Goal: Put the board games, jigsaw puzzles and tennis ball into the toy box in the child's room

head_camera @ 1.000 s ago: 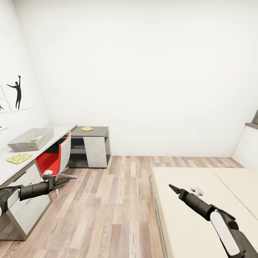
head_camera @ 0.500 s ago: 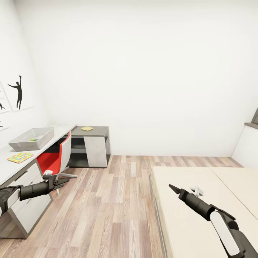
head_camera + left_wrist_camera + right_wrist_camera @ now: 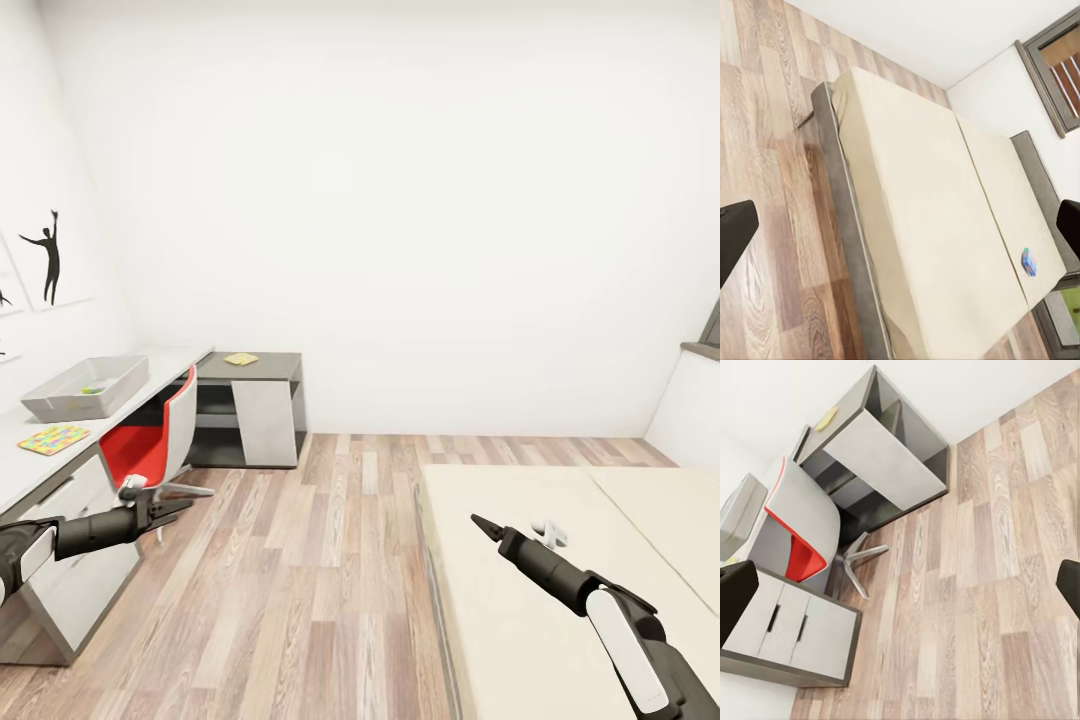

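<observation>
Between the desk (image 3: 20, 470) and the bed (image 3: 520, 560) you are standing on the plank floor, both arms held out ahead. Your left gripper (image 3: 185, 497) is spread open with nothing in it; your right gripper (image 3: 478, 522) is pointing forward, and the wrist view is showing its fingers wide apart, empty too. Over on the desk the toy box (image 3: 85, 388) is sitting with something yellow-green inside, likely the ball, and one puzzle (image 3: 54, 438) is lying just beside it. A second flat yellow piece (image 3: 241, 358) is resting on the far desk corner, past the red chair (image 3: 150, 440). The left wrist camera is picking out a small blue game (image 3: 1028, 262) near the far corner of the bed. I'd say you are choosing a target now: swing the base right, towards the bed, keep the left gripper open and low, and steer clear of the chair legs.
</observation>
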